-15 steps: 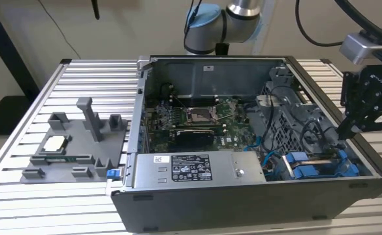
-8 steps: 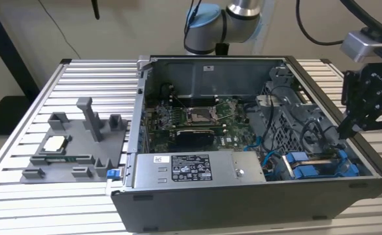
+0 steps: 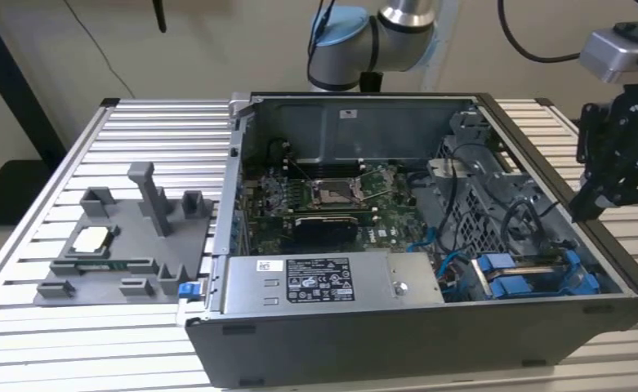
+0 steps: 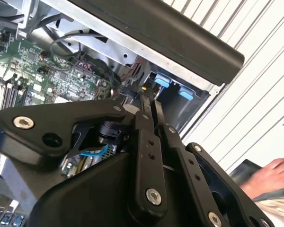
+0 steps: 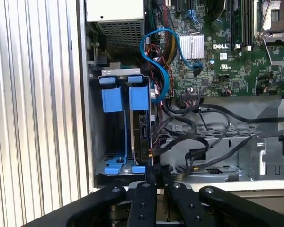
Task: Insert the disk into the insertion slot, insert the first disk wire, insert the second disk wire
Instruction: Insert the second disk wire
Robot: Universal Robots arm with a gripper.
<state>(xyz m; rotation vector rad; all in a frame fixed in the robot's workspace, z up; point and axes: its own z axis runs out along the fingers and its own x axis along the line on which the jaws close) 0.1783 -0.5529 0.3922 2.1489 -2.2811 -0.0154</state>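
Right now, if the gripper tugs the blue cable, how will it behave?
Probably floppy: the blue cable hangs in a loose loop over the board. Likely light, being thin. It may snag the black cables beside it.

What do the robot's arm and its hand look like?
The arm is a shiny silver tube with pale blue joint caps. The gripper is black, made of chunky linked bars with round silver bolts and two slim fingers. A black cable loops beside the arm.
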